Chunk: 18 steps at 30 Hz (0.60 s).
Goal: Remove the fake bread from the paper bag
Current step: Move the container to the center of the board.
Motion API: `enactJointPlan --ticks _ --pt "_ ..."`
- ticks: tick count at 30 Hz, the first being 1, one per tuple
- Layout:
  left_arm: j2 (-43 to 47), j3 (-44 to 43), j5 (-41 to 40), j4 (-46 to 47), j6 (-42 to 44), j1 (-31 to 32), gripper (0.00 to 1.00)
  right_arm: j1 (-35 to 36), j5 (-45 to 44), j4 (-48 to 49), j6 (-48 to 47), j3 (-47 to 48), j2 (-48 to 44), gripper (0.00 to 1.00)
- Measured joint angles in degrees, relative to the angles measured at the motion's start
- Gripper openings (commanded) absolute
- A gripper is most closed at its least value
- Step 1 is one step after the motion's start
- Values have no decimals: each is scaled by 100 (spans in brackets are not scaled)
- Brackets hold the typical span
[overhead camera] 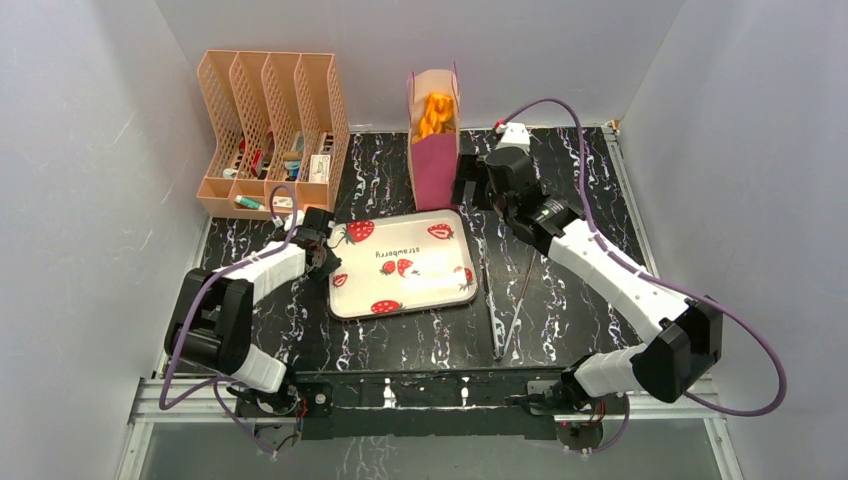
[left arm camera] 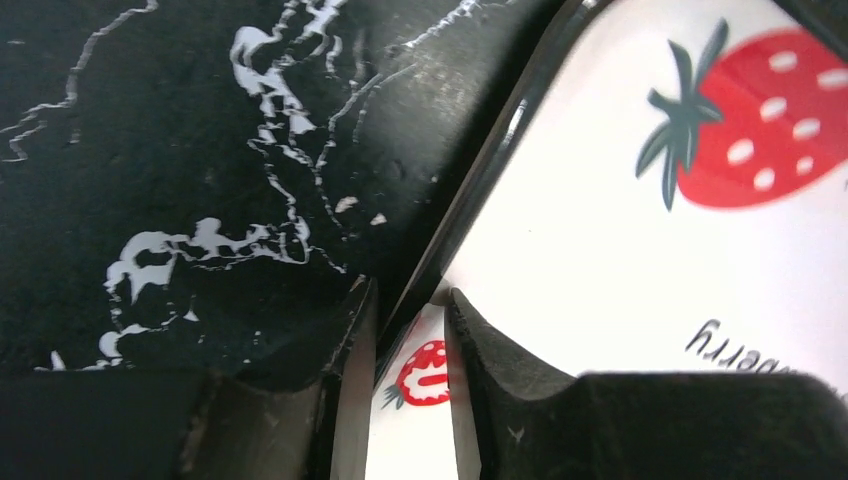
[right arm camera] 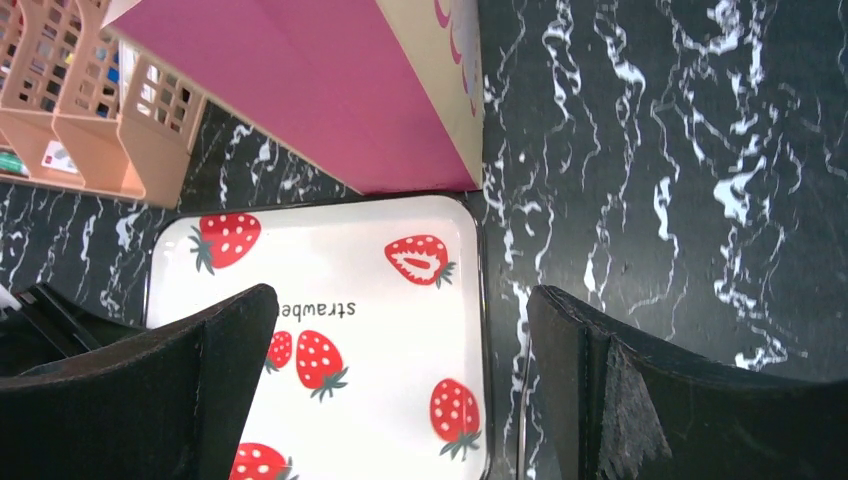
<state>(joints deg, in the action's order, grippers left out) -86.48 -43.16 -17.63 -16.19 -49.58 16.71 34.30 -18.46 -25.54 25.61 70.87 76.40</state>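
The paper bag (overhead camera: 433, 165) stands upright at the back centre, with a magenta front and a cream side. The orange fake bread (overhead camera: 436, 112) shows inside its open top. My right gripper (overhead camera: 466, 190) is open and empty, just right of the bag's lower part. In the right wrist view the gripper (right arm camera: 400, 330) has its jaws wide apart, with the bag's magenta front (right arm camera: 330, 90) above them. My left gripper (overhead camera: 328, 255) is at the left edge of the strawberry tray (overhead camera: 410, 290). In the left wrist view the gripper (left arm camera: 405, 300) has its jaws nearly closed astride the tray's rim (left arm camera: 470, 190).
A peach file rack (overhead camera: 270, 120) with small items stands at the back left and also shows in the right wrist view (right arm camera: 110, 110). Two thin sticks (overhead camera: 495, 310) lie on the black marbled table right of the tray. Grey walls close in on the left, back and right.
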Motion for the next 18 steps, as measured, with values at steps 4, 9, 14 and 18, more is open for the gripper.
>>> enactJointPlan --ticks 4,9,14,18 --pt "-118 -79 223 90 59 2 16 26 -122 101 -232 428 313 98" --pt "-208 -155 343 131 236 -4 9 31 -332 197 -442 835 616 98" --pt "-391 -291 638 348 575 0 0 37 -673 267 -501 922 774 98" --pt "-632 -505 756 507 839 205 0 35 -977 282 -496 881 780 98"
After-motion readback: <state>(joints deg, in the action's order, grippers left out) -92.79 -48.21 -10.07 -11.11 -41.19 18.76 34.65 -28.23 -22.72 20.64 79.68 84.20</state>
